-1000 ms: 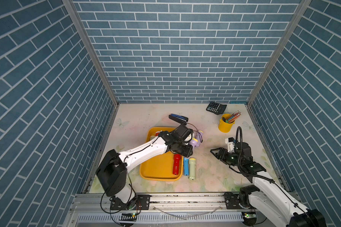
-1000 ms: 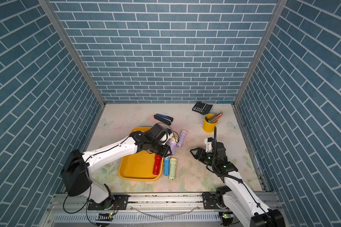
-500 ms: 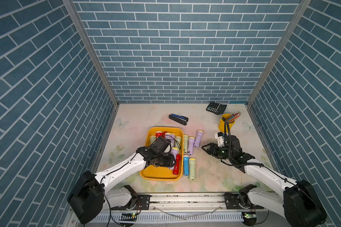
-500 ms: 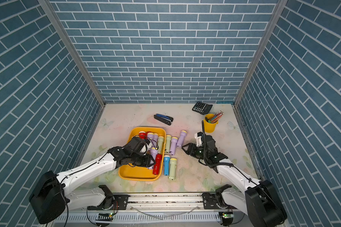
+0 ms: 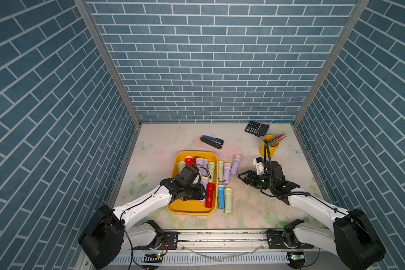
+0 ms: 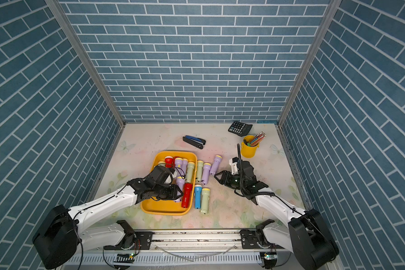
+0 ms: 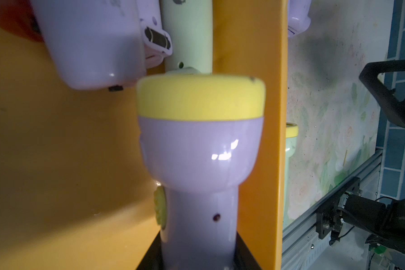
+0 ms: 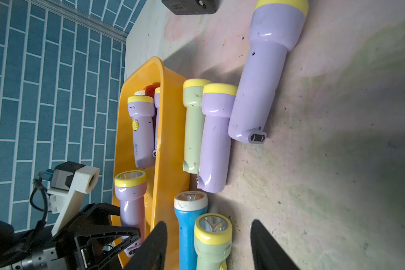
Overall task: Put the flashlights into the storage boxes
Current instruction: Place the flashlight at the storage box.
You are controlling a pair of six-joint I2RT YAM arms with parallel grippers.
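The left pincer (image 7: pixel 198 259) pinches a lilac flashlight (image 7: pixel 200 152) low inside the tray (image 7: pixel 56 140), hard by its wall. If released at a tilt, it could catch the rim and roll out. The right pincer (image 8: pixel 208 224), spread and empty, hangs by loose flashlights (image 8: pixel 215 140) on the tabletop (image 8: pixel 337 163) and might knock them away.

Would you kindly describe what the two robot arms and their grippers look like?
The left arm and right arm have white shells, black joints and black cables. The left gripper and right gripper are black, with angular open-frame jaws.
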